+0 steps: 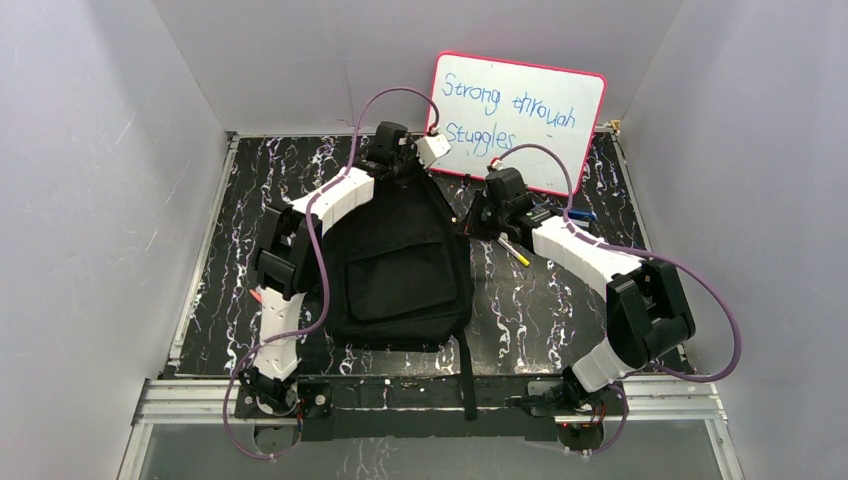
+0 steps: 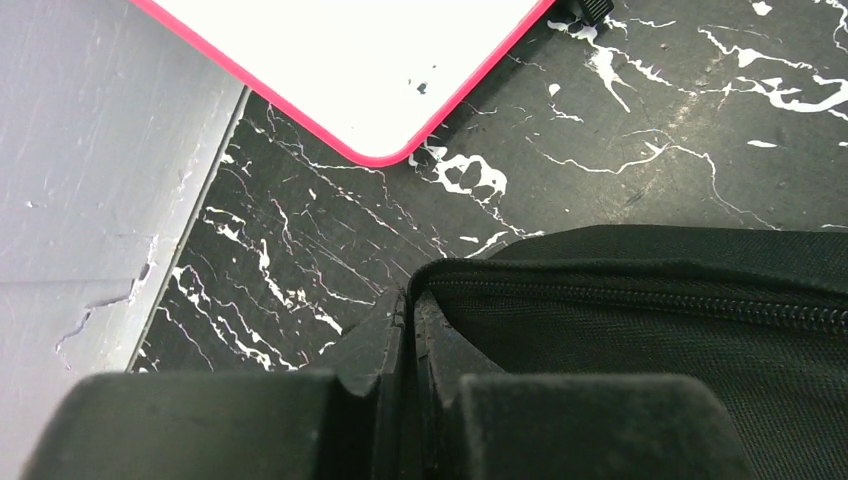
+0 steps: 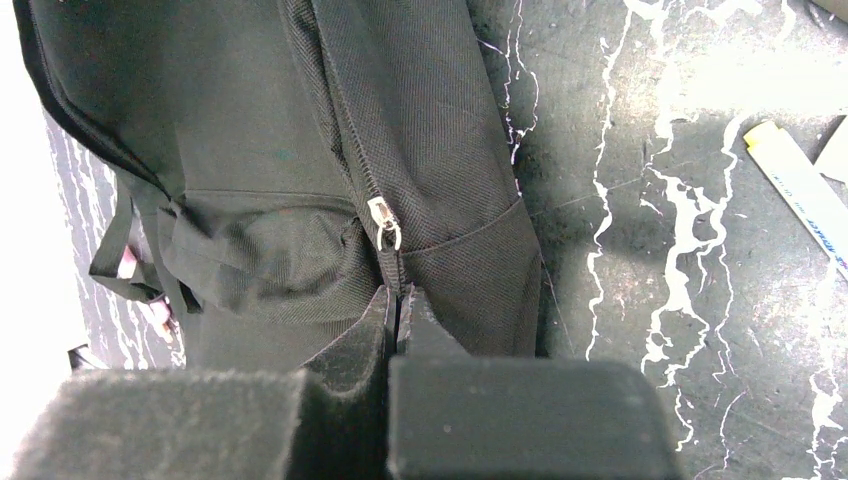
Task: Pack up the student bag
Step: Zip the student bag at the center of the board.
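Student bag (image 1: 400,265) lies flat near the table's (image 1: 540,310) front centre, pocket side up. Right gripper (image 3: 397,298), at the bag's right side, is clamped fully closed on the fabric just below the zip pull (image 3: 389,262). Left gripper (image 2: 407,300) is closed tight against the bag's far top edge, any pinch of fabric unclear; whiteboard (image 1: 520,115) stands behind.

The zip pull (image 3: 390,268) is in plain view just beyond the right gripper's (image 3: 397,300) closed fingers. The whiteboard (image 2: 340,60) runs off the left wrist view's top edge; the marker (image 3: 800,190) off the right wrist view's right side.
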`<control>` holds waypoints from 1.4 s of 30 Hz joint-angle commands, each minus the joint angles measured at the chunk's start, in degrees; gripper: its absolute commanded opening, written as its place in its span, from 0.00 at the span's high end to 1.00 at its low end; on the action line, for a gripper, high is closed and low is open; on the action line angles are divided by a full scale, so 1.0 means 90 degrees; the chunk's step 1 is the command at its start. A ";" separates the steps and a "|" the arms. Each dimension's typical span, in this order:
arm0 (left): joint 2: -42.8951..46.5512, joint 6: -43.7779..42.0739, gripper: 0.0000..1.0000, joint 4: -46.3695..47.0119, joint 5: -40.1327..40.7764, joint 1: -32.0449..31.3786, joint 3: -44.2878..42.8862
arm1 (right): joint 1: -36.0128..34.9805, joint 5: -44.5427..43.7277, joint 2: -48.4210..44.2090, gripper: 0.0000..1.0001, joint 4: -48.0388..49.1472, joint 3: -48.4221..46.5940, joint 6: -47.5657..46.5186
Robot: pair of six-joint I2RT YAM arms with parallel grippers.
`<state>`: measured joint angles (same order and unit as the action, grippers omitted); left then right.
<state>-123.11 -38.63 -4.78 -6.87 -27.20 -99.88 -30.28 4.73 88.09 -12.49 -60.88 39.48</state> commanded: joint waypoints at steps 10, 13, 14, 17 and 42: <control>0.1641 0.1094 0.61 0.0471 -0.0214 0.0432 0.0944 | -0.0004 -0.0221 -0.0490 0.59 0.0247 -0.0066 -0.0344; 0.2071 0.1555 0.52 0.0848 -0.0213 0.0559 0.1480 | -0.0003 -0.0441 -0.0737 0.48 0.0312 -0.0006 -0.0401; 0.2230 0.1781 0.51 0.0946 -0.0239 0.0649 0.1675 | -0.0004 -0.0488 -0.0830 0.44 0.0318 0.0052 -0.0432; 0.2680 0.2528 0.48 0.1309 -0.0496 0.1084 0.2386 | 0.0002 -0.0490 -0.1115 0.36 0.0277 0.0292 -0.0488; 0.4018 0.5155 0.36 0.0899 0.0272 0.1891 0.4048 | -0.0021 -0.0634 -0.1991 0.24 -0.0394 0.1394 -0.0380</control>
<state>-93.14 -4.27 3.09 -14.24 -10.26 -63.88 -30.50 7.33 70.85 -15.38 -42.09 41.52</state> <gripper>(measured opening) 0.633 0.752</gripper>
